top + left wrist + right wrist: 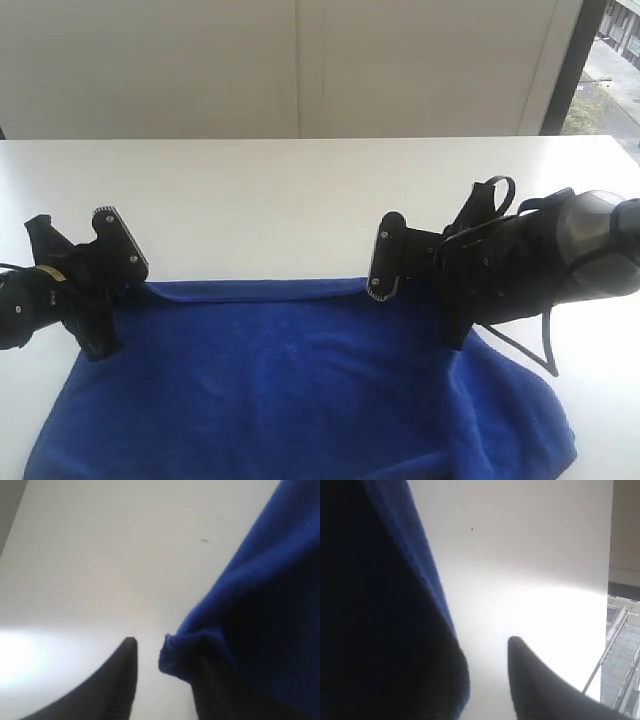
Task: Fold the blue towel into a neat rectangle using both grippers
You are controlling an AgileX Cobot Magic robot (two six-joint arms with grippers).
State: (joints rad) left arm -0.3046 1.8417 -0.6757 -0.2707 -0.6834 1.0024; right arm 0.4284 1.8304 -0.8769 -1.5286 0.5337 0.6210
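No lettering or number is legible. A yellowish strip (pixel 56 272) on the left arm (pixel 30 295) (tiny, blurred) cannot be read.

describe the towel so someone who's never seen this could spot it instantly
A white table fills the exterior view, with the black left arm and right arm at its sides. Spread between them lies the blue towel, the only cloth and the only deep blue thing there.
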